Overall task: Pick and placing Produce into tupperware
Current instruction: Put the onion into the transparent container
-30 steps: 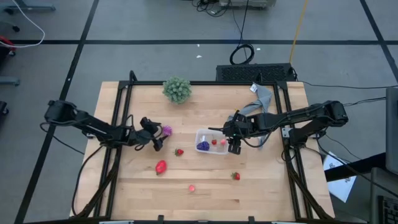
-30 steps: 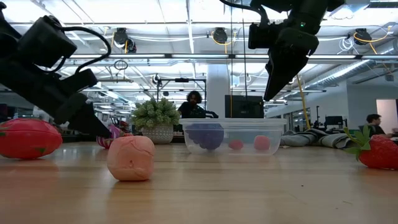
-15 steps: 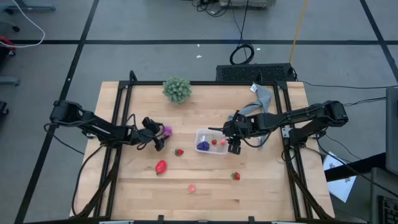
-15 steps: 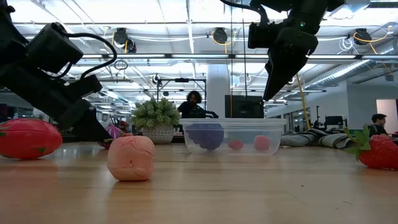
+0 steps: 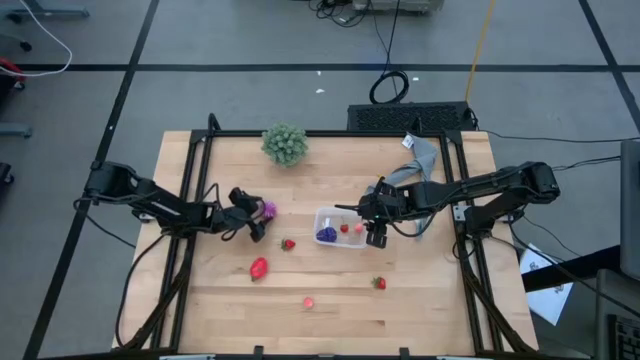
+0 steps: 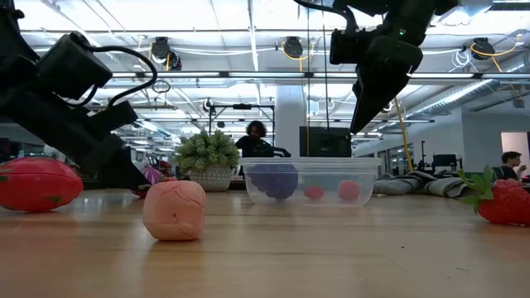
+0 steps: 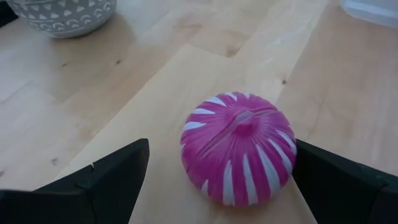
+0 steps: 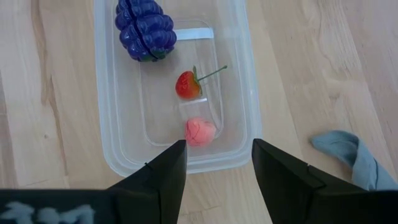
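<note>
The magenta white-striped ball (image 7: 238,148) sits on the wood at the table's left middle (image 5: 268,210). My left gripper (image 7: 221,149) is open and low at the table, one finger on either side of the ball; I cannot tell whether they touch it. The clear tupperware (image 5: 318,215) stands at the table's middle and holds a purple grape cluster (image 8: 146,30), a red strawberry (image 8: 188,84) and a pink piece (image 8: 200,131). My right gripper (image 8: 217,149) hangs open above its right end (image 6: 368,108). Two strawberries (image 5: 288,243) (image 5: 380,283), a bigger red fruit (image 5: 259,267) and a pink piece (image 5: 308,301) lie loose.
A green bushy plant in a patterned pot (image 5: 285,144) stands near the far edge. A grey cloth (image 5: 425,160) lies at the far right by the right arm. Black frame rails run along the table's left and right sides. People sit in the room behind.
My left arm has pushed a little toward the table's right, bringing its gripper closer around the magenta ball. The ball and the other fruit have stayed where they were.
</note>
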Controlling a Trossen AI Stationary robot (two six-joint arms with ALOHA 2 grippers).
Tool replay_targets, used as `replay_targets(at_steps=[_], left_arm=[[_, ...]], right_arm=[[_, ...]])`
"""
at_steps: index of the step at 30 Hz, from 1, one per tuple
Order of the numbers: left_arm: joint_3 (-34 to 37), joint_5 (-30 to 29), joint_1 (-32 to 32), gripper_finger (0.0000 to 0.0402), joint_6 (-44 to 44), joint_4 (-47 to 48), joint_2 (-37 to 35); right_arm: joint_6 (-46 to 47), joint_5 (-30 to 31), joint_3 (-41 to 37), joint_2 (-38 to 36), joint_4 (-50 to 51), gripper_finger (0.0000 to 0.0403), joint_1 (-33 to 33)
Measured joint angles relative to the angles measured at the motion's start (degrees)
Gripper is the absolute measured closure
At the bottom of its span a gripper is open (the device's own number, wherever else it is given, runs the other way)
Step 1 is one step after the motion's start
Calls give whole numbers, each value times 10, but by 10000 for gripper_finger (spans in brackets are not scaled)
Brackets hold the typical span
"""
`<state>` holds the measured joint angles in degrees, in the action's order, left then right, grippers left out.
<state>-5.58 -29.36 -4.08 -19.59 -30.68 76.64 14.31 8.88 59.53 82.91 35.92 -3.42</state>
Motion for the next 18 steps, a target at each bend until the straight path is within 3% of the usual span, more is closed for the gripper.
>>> replay_targets(at_steps=[18], left_arm=[[0,10,26,21,-19,0,0]], right_arm=[[0,0,0,0,-2,229,0]])
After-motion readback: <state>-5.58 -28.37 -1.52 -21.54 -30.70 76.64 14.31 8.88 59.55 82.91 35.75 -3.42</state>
